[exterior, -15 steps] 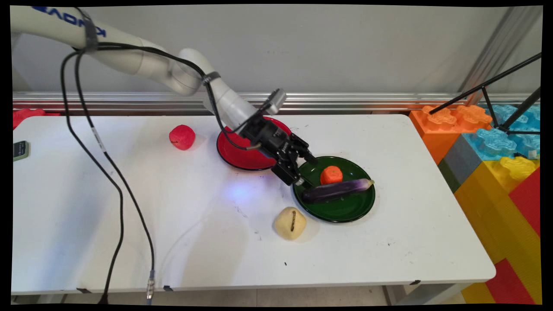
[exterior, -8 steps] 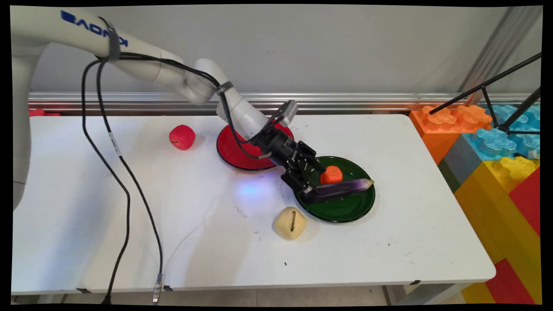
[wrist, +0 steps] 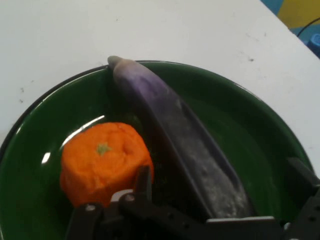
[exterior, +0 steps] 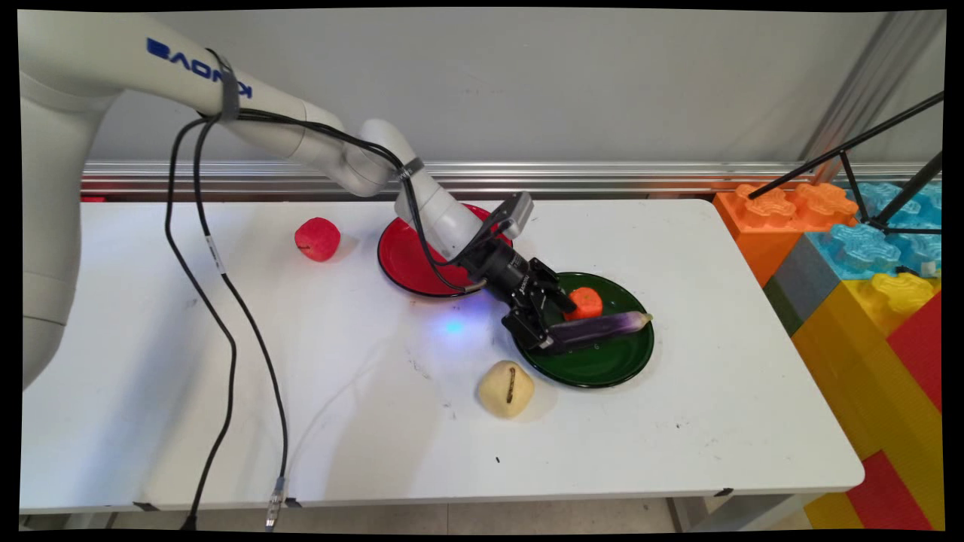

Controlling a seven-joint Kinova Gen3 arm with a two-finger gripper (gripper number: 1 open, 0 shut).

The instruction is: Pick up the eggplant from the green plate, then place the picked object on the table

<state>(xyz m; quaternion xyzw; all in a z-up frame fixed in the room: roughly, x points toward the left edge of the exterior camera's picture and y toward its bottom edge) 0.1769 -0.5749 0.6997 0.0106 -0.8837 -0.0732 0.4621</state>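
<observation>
Eggplant (exterior: 595,329), long and purple with a pale tip, lies across the green plate (exterior: 602,369), just beside an orange fruit (exterior: 585,302) on the same plate. The gripper (exterior: 553,325) stands spread over the eggplant's thick, dark end: one finger (wrist: 142,182) shows between fruit and eggplant, the other (wrist: 300,177) on the eggplant's far side, neither pressing on it. In the hand view the eggplant (wrist: 175,135) runs slantwise away from the hand, up to the left, the orange fruit (wrist: 105,167) to its left. Judged by its matt, moulded look, the eggplant is probably a light toy, fairly firm, its rounded skin liable to slip; a hold across the thick part near the dark end seems surest, the narrow tip least so. The plate's glossy, sloping wall may let the eggplant roll. The white table (exterior: 339,421) is flat and scuffed, and bears also a red plate (exterior: 403,260), a red fruit (exterior: 317,239) and a pale yellow fruit (exterior: 505,388), all apart from the gripper. Large coloured blocks (exterior: 866,301) stand beyond the table's right end.
</observation>
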